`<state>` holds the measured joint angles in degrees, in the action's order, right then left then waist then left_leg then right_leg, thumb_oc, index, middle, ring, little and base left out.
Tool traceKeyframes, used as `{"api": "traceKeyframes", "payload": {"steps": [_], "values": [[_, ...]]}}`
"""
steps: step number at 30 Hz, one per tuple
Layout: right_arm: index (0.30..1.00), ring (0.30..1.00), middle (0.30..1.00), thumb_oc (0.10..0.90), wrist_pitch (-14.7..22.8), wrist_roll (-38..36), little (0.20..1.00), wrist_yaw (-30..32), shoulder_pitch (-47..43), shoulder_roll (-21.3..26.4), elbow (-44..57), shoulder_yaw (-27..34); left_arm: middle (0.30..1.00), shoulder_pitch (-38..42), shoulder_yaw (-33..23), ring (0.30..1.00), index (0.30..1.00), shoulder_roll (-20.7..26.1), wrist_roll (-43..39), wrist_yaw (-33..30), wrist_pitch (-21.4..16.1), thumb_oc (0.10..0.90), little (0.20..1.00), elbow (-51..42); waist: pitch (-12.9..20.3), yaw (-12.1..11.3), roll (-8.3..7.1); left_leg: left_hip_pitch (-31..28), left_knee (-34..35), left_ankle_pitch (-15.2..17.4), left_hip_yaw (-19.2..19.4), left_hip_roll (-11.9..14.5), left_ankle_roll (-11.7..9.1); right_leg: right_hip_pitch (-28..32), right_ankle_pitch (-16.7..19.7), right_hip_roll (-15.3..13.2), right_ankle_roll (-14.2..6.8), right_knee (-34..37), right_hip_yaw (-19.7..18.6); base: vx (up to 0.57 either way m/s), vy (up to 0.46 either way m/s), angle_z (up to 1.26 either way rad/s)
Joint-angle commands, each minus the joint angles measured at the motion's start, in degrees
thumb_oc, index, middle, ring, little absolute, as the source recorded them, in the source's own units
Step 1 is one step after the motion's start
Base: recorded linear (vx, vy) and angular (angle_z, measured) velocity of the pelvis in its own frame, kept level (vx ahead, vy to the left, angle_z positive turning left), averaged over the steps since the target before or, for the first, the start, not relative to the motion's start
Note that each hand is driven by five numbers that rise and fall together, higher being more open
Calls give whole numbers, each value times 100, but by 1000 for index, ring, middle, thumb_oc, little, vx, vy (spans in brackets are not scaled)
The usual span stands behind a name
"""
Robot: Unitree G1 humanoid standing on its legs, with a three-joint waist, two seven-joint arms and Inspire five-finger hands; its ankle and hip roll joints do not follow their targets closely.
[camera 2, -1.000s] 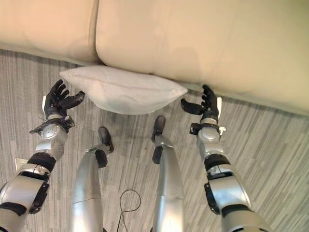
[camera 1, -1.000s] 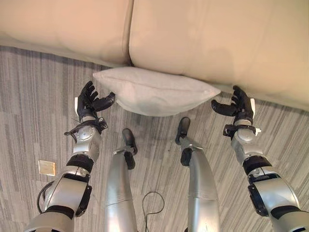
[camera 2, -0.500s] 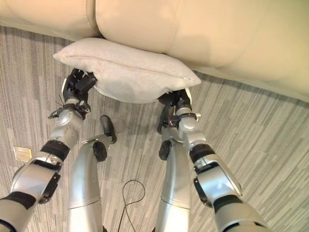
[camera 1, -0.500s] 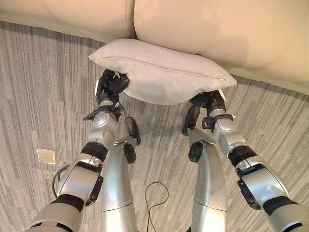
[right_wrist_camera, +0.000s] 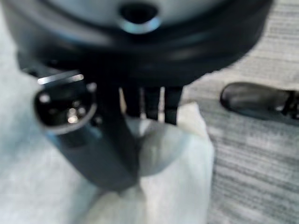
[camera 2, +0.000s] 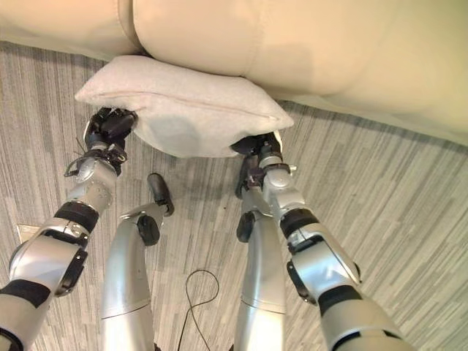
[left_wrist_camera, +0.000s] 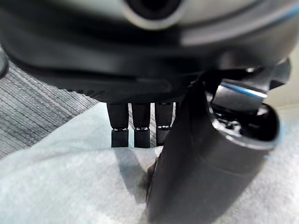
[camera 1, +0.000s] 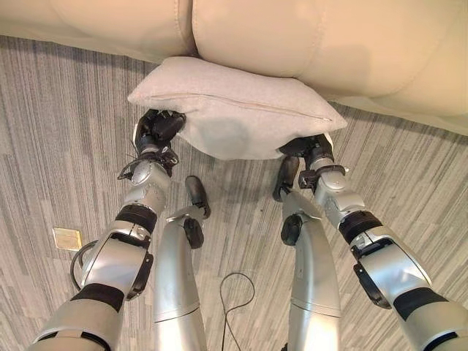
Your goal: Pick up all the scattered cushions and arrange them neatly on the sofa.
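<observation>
A light grey cushion lies crosswise just in front of the beige sofa, its back edge against the sofa's front. My left hand grips the cushion's left end, fingers curled under it. My right hand is still closing on the right end. In the left wrist view the thumb and fingers pinch the pale fabric. Seen from the right wrist, the thumb presses into a fold of the cushion.
Grey striped carpet runs along the sofa's front. A small beige square plate is set in the floor at the lower left. The seam between two sofa seat cushions is right behind the grey cushion.
A second ago both hands were open and apart from the cushion's ends. They have closed in and are shutting on it, and the view has shifted away from the sofa.
</observation>
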<state>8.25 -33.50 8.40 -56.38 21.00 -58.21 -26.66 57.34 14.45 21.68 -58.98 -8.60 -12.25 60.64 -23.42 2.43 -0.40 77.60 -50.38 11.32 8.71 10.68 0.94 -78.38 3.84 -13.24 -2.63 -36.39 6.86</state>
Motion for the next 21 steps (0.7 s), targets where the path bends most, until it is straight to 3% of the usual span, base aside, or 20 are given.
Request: {"api": "traceKeyframes", "payload": {"steps": [1, 7, 8, 12, 15, 16, 18, 19, 20, 21], "values": [[300, 300, 300, 400, 711, 404, 300, -367, 264, -1134, 838, -347, 300, -445, 270, 300, 300, -846, 411, 539, -375, 400, 300, -460, 1493, -32, 189, 380, 666, -528, -1136, -136, -695, -264, -841, -164, -620, -730, -143, 0, 0, 0], [300, 300, 300, 400, 950, 530, 300, -232, 1053, -797, 2080, 206, 300, -1234, 116, 300, 300, -953, 500, 588, -572, 400, 300, -1747, 1501, -5, 193, -158, 1125, -611, -1071, -101, -719, 372, -753, -171, -639, -304, 24, -48, 9, 3], [300, 300, 300, 400, 1040, 707, 300, -212, 1500, -645, 2659, 466, 300, -1635, -17, 300, 300, -979, 558, 691, -631, 400, 300, -2273, 1512, 26, 175, -610, 1533, -663, -1025, -80, -738, 838, -674, -155, -671, 46, 105, -68, -6, 5], [300, 300, 300, 400, 1121, 830, 300, -254, 2115, -575, 3314, 703, 300, -2133, -30, 300, 300, -1049, 649, 791, -693, 400, 300, -3027, 1496, 43, 134, -1405, 2093, -746, -948, -53, -778, 1648, -528, -155, -710, 637, 208, -18, -14, 3], [300, 300, 300, 400, 1145, 1156, 300, -263, 2529, -490, 3906, 676, 300, -2426, 41, 300, 300, -939, 893, 854, -789, 400, 300, -3663, 1553, 33, 87, -2589, 2906, -904, -803, -104, -821, 2699, -384, -132, -758, 1366, 332, 57, -56, 10], [300, 300, 300, 400, 1142, 1312, 300, -277, 2679, -419, 4223, 696, 300, -2561, 104, 300, 300, -831, 1189, 852, -842, 400, 300, -3980, 1602, 6, 63, -3425, 3413, -994, -712, -155, -843, 3470, -338, -82, -779, 1798, 432, 116, -92, 13], [300, 300, 300, 400, 1117, 1457, 300, -286, 2762, -400, 4375, 625, 300, -2710, 235, 300, 300, -739, 1405, 862, -859, 400, 300, -4139, 1597, -22, 57, -4292, 3892, -1233, -583, -215, -809, 4213, -214, -54, -727, 2135, 518, 114, -64, 9], [300, 300, 300, 400, 1090, 1545, 300, -270, 2798, -413, 4436, 574, 300, -2775, 242, 300, 300, -738, 1403, 862, -854, 400, 300, -4207, 1587, -35, 63, -4704, 4047, -1234, -540, -217, -810, 4574, -242, -51, -728, 2210, 563, 72, -23, 4], [300, 300, 300, 400, 1089, 1546, 300, -269, 2799, -413, 4438, 573, 300, -2776, 242, 300, 300, -738, 1404, 861, -853, 400, 300, -4208, 1561, -36, 62, -4741, 4061, -1238, -538, -217, -810, 4607, -241, -49, -729, 2220, 564, 218, -113, 0], [300, 300, 300, 400, 998, 1877, 300, -211, 2871, -351, 4617, 529, 300, -2979, 199, 300, 300, -640, 1437, 844, -872, 400, 300, -4425, 1514, -49, 75, -5460, 4135, -1180, -478, -192, -856, 5398, -383, 42, -666, 2341, 653, 146, -91, 0]]}}
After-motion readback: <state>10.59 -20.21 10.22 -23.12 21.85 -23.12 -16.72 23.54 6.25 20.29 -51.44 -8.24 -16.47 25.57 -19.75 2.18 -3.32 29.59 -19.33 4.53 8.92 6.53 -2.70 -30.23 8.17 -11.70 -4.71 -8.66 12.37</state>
